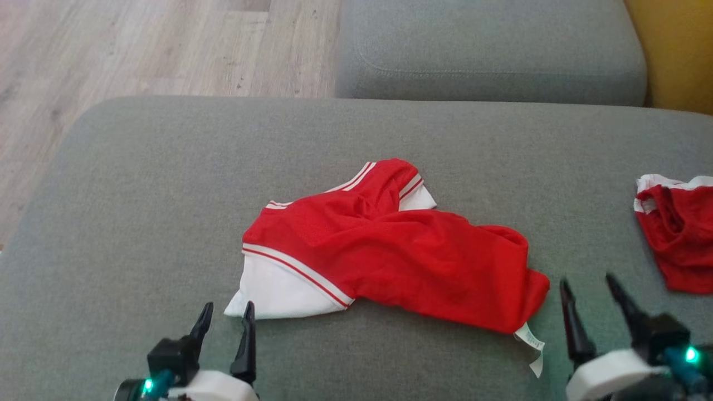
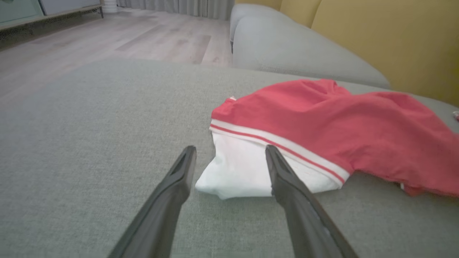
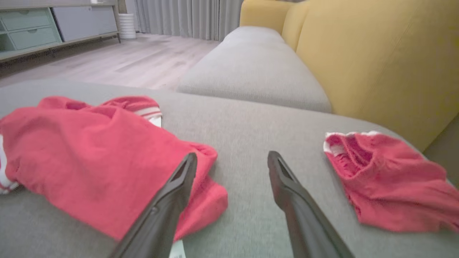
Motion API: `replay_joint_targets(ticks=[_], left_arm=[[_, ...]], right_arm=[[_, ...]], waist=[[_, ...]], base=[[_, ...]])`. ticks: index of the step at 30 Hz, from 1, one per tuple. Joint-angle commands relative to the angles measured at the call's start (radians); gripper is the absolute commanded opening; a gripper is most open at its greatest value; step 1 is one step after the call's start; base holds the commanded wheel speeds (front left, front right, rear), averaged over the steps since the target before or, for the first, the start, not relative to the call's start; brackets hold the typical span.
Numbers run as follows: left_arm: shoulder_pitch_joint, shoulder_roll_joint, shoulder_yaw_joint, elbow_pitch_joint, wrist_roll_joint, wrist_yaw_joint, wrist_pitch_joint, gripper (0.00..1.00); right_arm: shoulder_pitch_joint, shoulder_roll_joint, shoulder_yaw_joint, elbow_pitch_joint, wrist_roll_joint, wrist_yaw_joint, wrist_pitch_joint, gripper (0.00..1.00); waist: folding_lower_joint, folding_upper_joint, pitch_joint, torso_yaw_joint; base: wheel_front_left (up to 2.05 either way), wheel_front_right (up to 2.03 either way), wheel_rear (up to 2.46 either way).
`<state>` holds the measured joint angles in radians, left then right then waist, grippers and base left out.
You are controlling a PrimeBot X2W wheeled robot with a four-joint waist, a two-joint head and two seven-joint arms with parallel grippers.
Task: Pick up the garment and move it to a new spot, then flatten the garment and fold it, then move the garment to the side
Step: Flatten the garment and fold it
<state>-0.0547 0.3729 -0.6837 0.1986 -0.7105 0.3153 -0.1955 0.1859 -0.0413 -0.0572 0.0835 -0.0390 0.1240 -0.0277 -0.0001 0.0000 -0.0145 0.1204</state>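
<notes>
**Both grippers standing open beside the red garment**

We are looking down at the red garment [image 1: 390, 250], which is lying crumpled near the middle of the grey cushion [image 1: 139, 195]. Its white panel [image 1: 278, 289] is facing us and a care label [image 1: 532, 342] is sticking out at its near right corner. Our left gripper [image 1: 229, 306] is pointing at the white panel from just short of it, fingers spread, gripping nothing. Our right gripper [image 1: 587, 280] is sitting just beside the garment's right end, fingers likewise spread and empty. A second red piece [image 1: 677, 239] is lying apart at the cushion's right edge.
</notes>
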Motion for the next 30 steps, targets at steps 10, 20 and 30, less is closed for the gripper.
replay_joint_targets(ticks=[10,20,30], left_arm=[[-0.232,0.032,-0.001,0.119,-0.021,-0.046,0.206,1.0],[-0.361,0.023,-0.06,0.243,-0.034,-0.115,0.389,1.0],[-0.355,0.001,-0.031,0.22,-0.026,-0.108,0.254,0.0]], right_arm=[[-0.098,-0.009,0.029,-0.196,-0.024,0.007,0.042,1.0],[-0.128,-0.009,0.05,-0.24,-0.041,0.007,0.061,1.0],[-0.12,-0.009,0.028,-0.233,-0.03,0.007,0.049,1.0]], waist=[[0.0001,0.0,0.087,-0.019],[0.0001,0.0,0.144,-0.047],[0.0001,0.0,0.12,-0.044]], base=[[0.0,0.0,0.0],[0.0,0.0,0.0],[0.0,0.0,0.0]])
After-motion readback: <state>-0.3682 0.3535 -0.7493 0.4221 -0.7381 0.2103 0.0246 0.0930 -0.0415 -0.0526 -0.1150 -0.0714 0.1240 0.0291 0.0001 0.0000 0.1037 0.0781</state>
